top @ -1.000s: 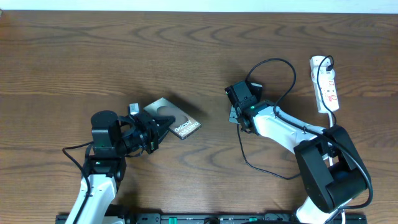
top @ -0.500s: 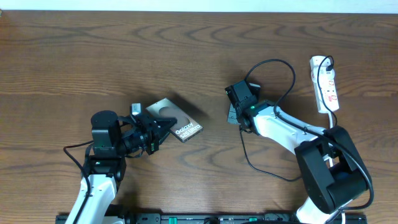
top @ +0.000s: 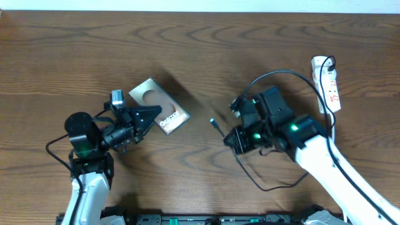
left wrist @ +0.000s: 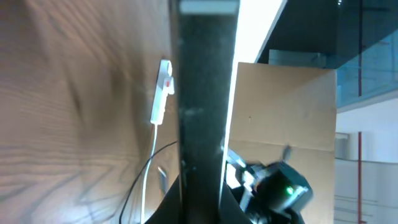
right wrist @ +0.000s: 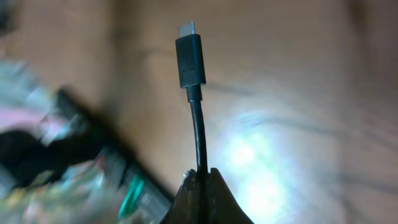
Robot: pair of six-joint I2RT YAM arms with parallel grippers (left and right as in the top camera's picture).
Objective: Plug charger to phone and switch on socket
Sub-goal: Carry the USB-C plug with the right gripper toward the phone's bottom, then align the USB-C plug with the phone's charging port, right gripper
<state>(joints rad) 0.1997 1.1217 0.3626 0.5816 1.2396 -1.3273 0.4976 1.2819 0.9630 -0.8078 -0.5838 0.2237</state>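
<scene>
Closest to the right wrist camera, the right gripper (right wrist: 200, 185) has its fingers pressed together on the charger (right wrist: 198, 130), a thin, round black cable. The fingers are cut off by the bottom edge, so only their dark tips show. The cable stands straight up from them, and its plug tip (right wrist: 190, 57), a small matte black block with a short metal end, points away from the gripper. Behind it the wooden table (right wrist: 298, 74) is out of focus and carries a bright glare patch. The shape at lower left is too smeared to name.

In the left wrist view a dark upright bar fills the middle and is cut off at the top and bottom. It is probably the phone seen edge-on between the fingers, though the fingers themselves are hard to pick out. Past it a tan board (left wrist: 286, 106) stands at the back.

From overhead, the left gripper (top: 141, 116) is clamped on the near edge of the phone (top: 159, 107), a flat glossy grey-brown slab. The phone is tilted and casts a shadow on the wood. Its long axis runs from upper left to lower right, and the lettered end faces the plug tip. The tip slants back toward that end, and the two are apart. The rest of the cable loops behind the right arm, partly hidden by it. Farthest off, near the table's right edge, the socket (top: 327, 84) lies lengthwise away from the robot. It is a narrow white plastic strip with red marks.
</scene>
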